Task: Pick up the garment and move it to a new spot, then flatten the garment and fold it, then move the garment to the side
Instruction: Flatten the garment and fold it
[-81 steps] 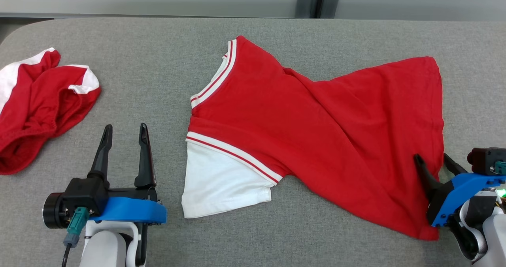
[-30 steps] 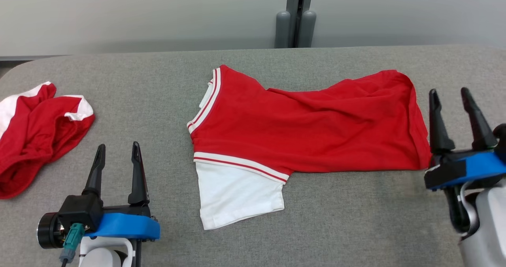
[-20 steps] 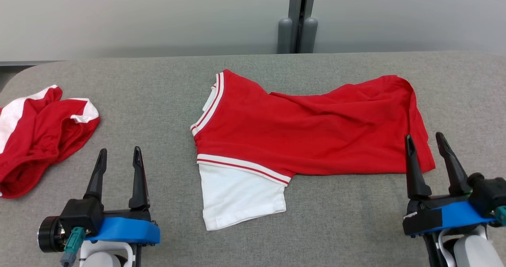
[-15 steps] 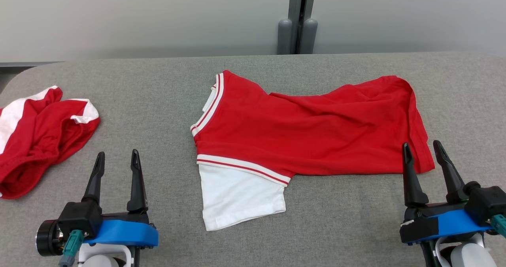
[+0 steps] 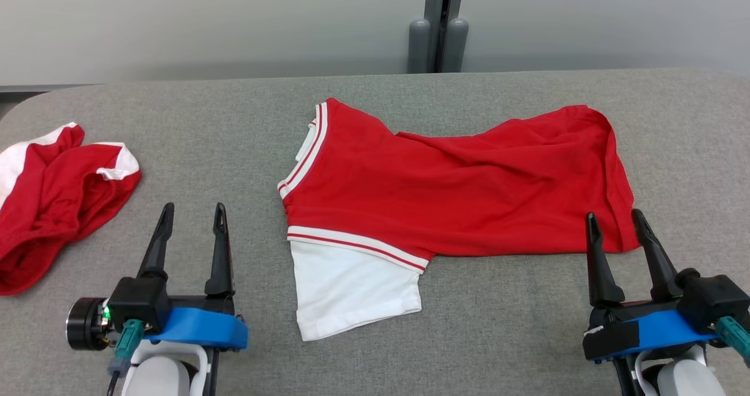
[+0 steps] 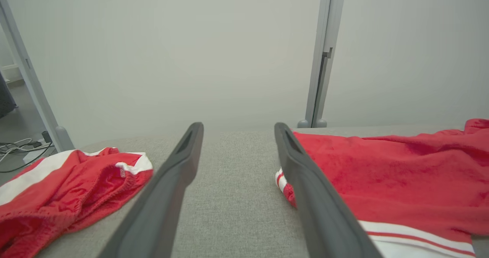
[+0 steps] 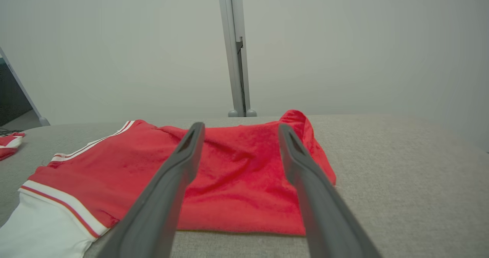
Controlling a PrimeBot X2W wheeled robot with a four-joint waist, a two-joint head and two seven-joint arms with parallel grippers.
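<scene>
Surface (image 5: 234, 126): grey and cloth-covered, it runs from edge to edge of the head view on my screen, with a pale wall behind it.
Garment (image 5: 457, 191): the red shirt with white-and-red striped trim lies across the centre and right of the frame. Its neckline points left, its lower edge is straight and there are wrinkles along the top.
Second garment (image 5: 53, 202): a crumpled red-and-white heap at the left edge, well apart from the shirt.
Right gripper (image 5: 614, 214): lower right of the frame. Its fingers (image 5: 597, 261) stand apart with nothing between them, tips over the shirt's lower right corner. They do not touch the cloth.
Left gripper (image 5: 194, 207): lower left of the frame. Its fingers (image 5: 220, 249) are spread and empty, over bare grey between the two pieces of clothing.
Sleeve (image 5: 351, 293): white, it juts down from the shirt's lower left and lies flat.
Post (image 5: 438, 33): grey, at top centre beyond the far edge.
</scene>
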